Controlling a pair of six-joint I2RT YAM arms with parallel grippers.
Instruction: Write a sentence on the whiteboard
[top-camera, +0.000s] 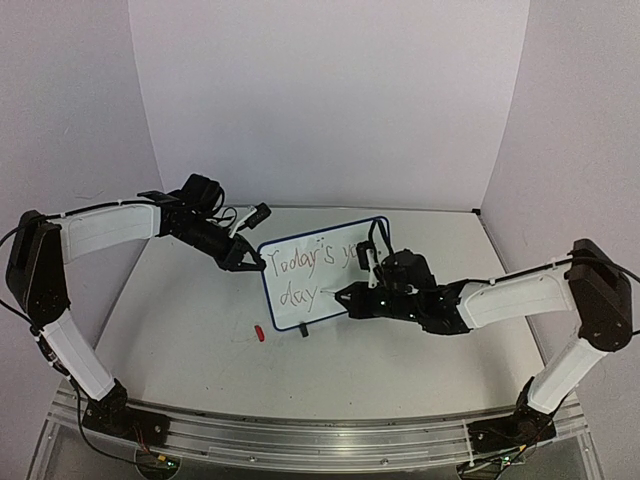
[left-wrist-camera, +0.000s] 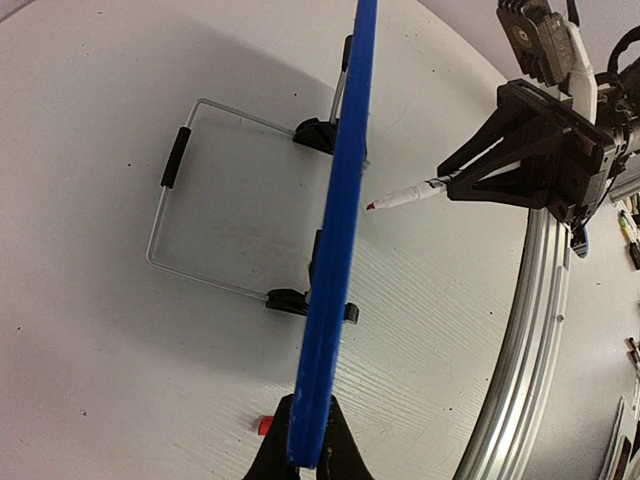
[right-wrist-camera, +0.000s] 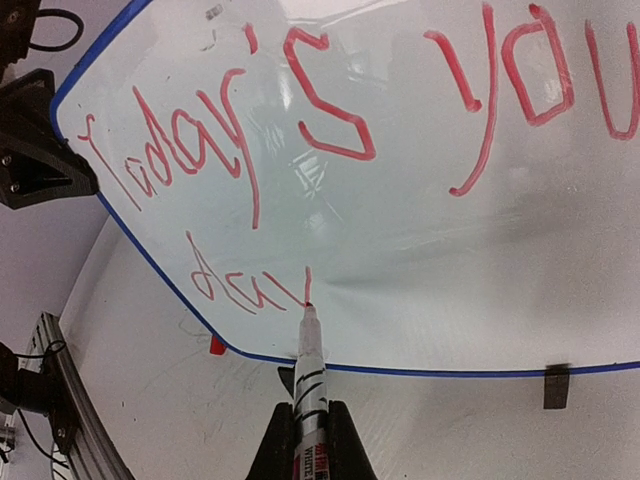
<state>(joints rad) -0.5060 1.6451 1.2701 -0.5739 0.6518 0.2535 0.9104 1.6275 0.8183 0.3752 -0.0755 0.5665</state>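
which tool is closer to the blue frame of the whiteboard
Left. The left tool is shut on the frame edge of the whiteboard; the right tool is off it, in front of the face, holding a marker to the sentence.

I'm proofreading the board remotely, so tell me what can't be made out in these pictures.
- Top view: the first line of the sentence ends hidden behind the right arm.
- Left wrist view: the whiteboard shows edge-on, so its writing is not visible.
- Right wrist view: the first line runs off the right edge.
- Small red object on the table: too small to identify in any view.
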